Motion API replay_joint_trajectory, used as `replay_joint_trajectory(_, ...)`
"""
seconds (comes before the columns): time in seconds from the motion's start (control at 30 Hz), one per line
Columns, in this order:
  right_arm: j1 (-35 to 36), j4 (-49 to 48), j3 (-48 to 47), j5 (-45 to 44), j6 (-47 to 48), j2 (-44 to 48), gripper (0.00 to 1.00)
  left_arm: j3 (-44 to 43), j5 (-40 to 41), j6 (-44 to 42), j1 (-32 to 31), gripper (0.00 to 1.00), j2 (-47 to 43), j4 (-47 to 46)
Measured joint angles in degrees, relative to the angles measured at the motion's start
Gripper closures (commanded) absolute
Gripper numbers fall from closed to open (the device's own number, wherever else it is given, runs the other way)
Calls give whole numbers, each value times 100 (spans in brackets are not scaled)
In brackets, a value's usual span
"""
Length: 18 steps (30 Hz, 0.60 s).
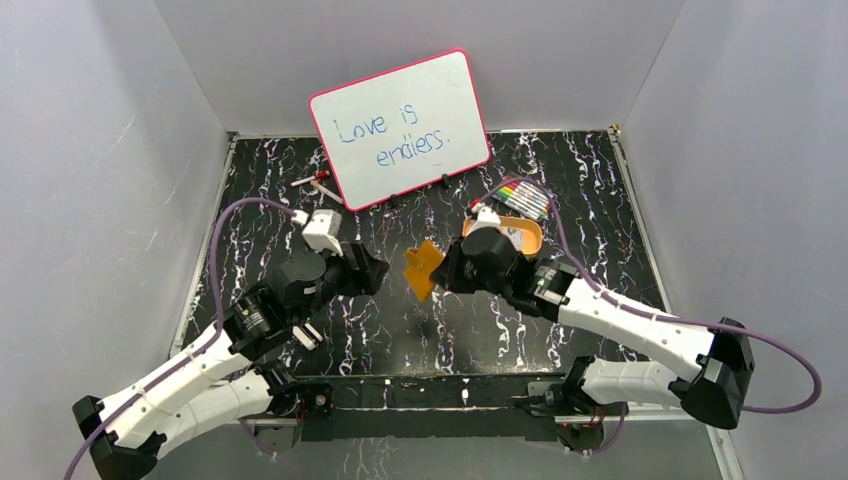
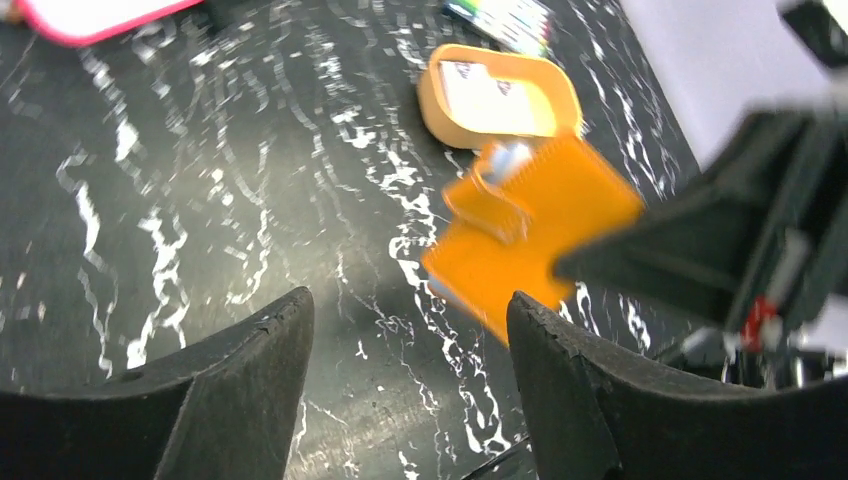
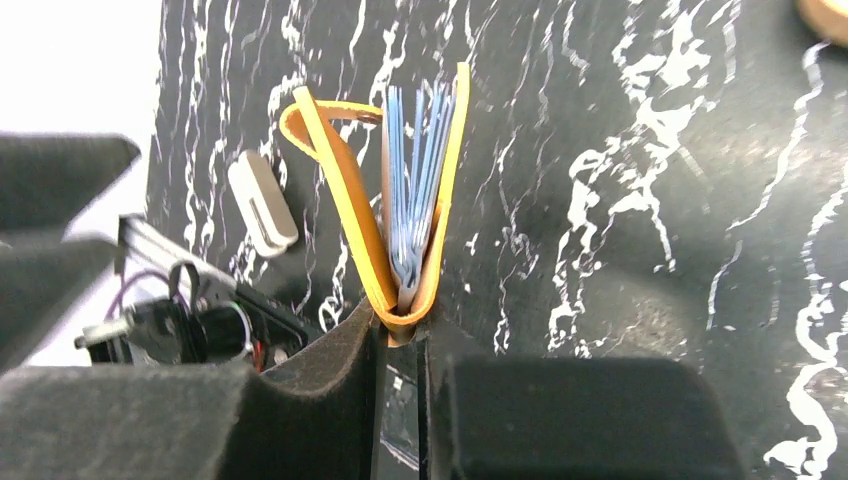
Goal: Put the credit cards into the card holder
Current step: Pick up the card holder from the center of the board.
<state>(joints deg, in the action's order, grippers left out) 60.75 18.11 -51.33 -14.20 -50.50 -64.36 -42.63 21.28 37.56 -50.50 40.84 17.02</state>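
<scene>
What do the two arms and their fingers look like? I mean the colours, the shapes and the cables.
Both the left arm and the right arm have white, smooth link shells with black round joint housings. A purple cable runs in a loop along each arm. The fingers are matte black, broad wedges with slightly rough edges.

The card holder (image 3: 343,200) looks like smooth, matt orange leather, holding thin bluish plastic sleeves (image 3: 415,170). The tabletop (image 1: 400,330) is glossy black with white marbling. The whiteboard (image 1: 400,125) is smooth and shiny.
</scene>
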Motion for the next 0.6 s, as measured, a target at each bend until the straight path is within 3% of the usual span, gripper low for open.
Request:
replay_joint_trajectory(0.03,-179,184,-181,17,17,-24,100,-20,-258,-382,-4,32,48,-160)
replay_joint_trajectory(0.1,-503,437,-490,98,33,-98,100,-85,-765,-1069,-24,13,192,-413)
replay_joint_trajectory(0.27,-1043,809,-896,385,-26,-245,100,-125,-1620,-2588,-417,10,474,-944)
replay_joint_trajectory(0.47,-1154,1056,-1322,756,-168,-516,100,-234,-1082,-4301,-1871,11,1266,-1545)
replay_joint_trajectory(0.6,-1163,1049,-1469,903,-293,-592,100,-275,-238,-5139,-2262,16,2297,-2124)
